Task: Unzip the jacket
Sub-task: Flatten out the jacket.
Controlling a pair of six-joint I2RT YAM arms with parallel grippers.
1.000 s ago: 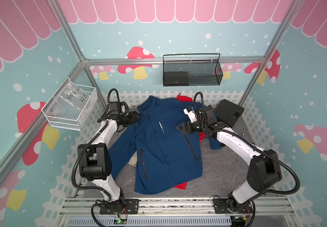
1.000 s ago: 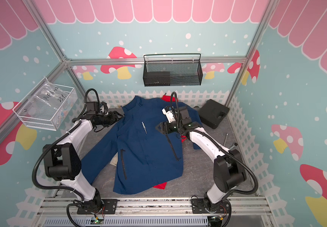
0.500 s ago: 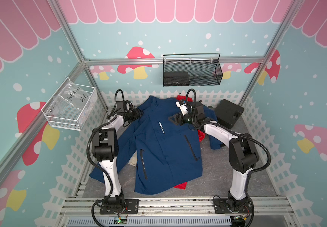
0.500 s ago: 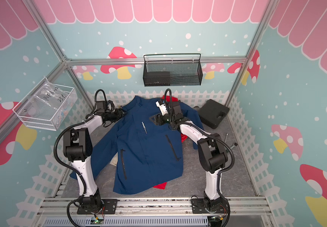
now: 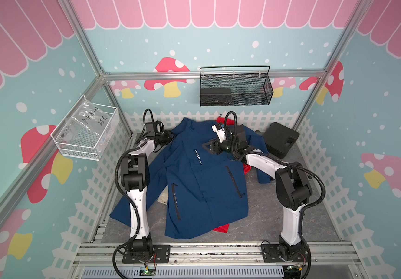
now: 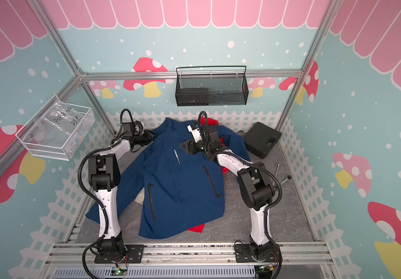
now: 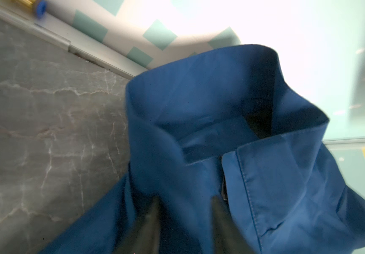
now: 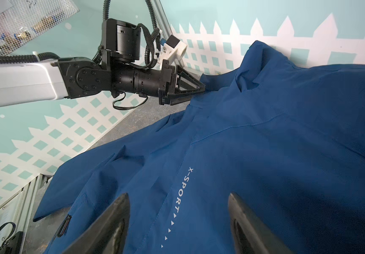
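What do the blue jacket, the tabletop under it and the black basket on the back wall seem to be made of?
The blue jacket: likely thin woven synthetic, smooth and matte, judging by crisp creases and stitched seams. The tabletop: grey with pale veins, stone or a marble-print sheet; cannot tell which. The black basket: metal, fine mesh on a wire frame, dark matte coating.

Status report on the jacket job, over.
Left gripper closing on jacket by the collar. Right gripper open, above the chest lettering. Jacket zipped, spread out. Red cloth under it, nothing across its front.

Jacket chest reads "X-SPORT"; plastic bag perhaps "PET8-02 25".
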